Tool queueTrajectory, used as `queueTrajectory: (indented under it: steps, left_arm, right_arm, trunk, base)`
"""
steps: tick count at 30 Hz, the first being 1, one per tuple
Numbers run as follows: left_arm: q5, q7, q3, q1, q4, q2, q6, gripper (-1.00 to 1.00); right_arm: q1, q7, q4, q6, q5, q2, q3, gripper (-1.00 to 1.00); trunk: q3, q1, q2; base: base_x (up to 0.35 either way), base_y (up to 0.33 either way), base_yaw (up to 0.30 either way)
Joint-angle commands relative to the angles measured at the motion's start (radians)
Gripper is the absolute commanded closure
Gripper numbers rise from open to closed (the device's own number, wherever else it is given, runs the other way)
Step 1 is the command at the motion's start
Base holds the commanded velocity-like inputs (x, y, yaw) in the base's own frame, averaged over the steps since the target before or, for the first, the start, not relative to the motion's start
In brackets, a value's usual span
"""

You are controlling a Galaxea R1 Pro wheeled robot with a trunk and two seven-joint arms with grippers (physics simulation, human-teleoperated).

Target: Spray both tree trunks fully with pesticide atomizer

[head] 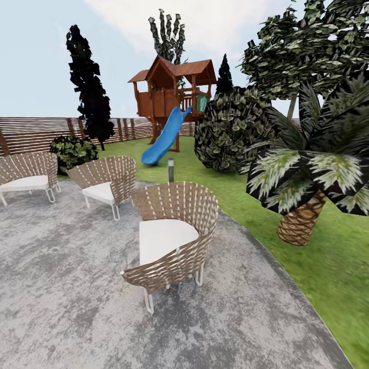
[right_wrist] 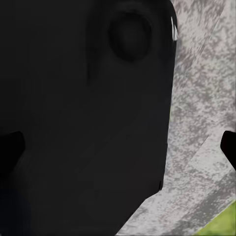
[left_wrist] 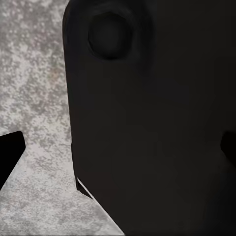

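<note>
From the mottled grey paved patio (head: 66,307), the green fenced garden lawn (head: 328,266) lies ahead-right past a woven wicker chair (head: 171,238); finger spread: cannot tell.

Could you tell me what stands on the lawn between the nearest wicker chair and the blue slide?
In the head view, a short dark post light stands between the nearest wicker chair and the blue slide.

Palm (head: 307,174) cut off; dark body (left_wrist: 152,123) hides paving.

Three chairs (head: 171,233) stand on the paved patio (head: 77,307). Lawn (head: 328,266) lies right, a palm (head: 302,218) on it. Far behind: playhouse with slide (head: 164,136), bush (head: 230,130) to its right, fence (head: 36,133) far left.
</note>
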Motion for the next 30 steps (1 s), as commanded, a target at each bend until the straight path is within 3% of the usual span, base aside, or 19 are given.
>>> queueTrajectory:
  steps: [1, 7, 14, 20, 30]
  left_arm:
    - [0.006, 0.002, 0.005, -0.006, -0.006, 0.001, -0.006, -1.0]
    - [0.002, 0.001, 0.003, 0.011, -0.014, -0.009, 0.001, -1.0]
    - [0.002, -0.006, 0.004, 0.006, -0.018, 0.001, 0.004, -1.0]
    - [0.009, -0.01, 0.006, -0.016, -0.037, 0.035, 0.004, -1.0]
    - [0.063, -0.011, 0.007, -0.072, -0.093, 0.084, 0.014, -1.0]
  right_arm:
    - [-0.006, -0.002, -0.006, -0.004, 0.0, 0.006, -0.003, -1.0]
    - [-0.036, -0.002, -0.04, 0.009, 0.0, 0.026, -0.003, -1.0]
    - [-0.047, -0.003, -0.069, -0.013, 0.003, 0.028, 0.001, -1.0]
    - [-0.048, -0.006, -0.103, -0.047, 0.005, 0.005, -0.002, -1.0]
    - [-0.055, -0.001, -0.159, -0.103, 0.001, -0.044, -0.006, -1.0]
  trunk:
    - [0.0, 0.0, 0.0]
    - [0.0, 0.0, 0.0]
    - [0.0, 0.0, 0.0]
    - [0.0, 0.0, 0.0]
    - [0.0, 0.0, 0.0]
  base:
    - [-0.105, 0.0, 0.0]
    - [-0.208, 0.0, 0.0]
    - [-0.335, 0.06, 0.0]
    - [-0.34, 0.143, 0.0]
    - [-0.302, 0.207, 0.0]
